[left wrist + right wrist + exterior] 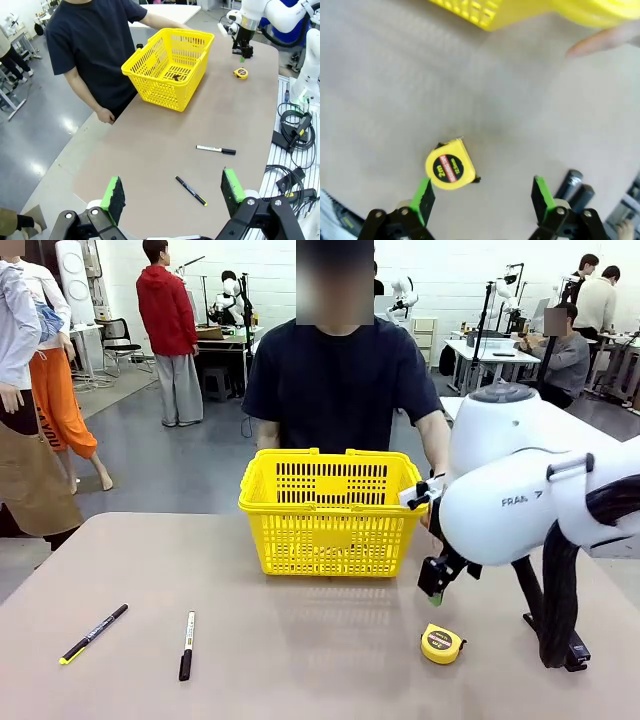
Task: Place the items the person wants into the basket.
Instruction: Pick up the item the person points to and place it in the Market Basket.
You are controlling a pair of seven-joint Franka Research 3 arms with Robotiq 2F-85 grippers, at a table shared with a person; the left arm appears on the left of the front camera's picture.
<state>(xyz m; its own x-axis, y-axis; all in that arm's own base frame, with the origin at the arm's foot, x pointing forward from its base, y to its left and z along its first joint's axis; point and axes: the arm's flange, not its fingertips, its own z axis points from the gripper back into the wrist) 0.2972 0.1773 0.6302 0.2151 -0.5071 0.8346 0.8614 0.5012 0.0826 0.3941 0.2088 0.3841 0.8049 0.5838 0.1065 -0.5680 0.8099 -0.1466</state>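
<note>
On the desk, the tape measure lay near the wide, empty right claw, which likely next had to drop and pinch it.

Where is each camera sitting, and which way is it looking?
Front view: between the arms on the robot's side, looking across the table at the person behind the basket; the right arm shows.
Left wrist view: on the left wrist, looking along the table toward the basket; the open left jaws rise from the bottom.
Right wrist view: on the right wrist, looking down at the tape measure; the open right jaws show below.
Shared: all three show basket and tape measure.
</note>
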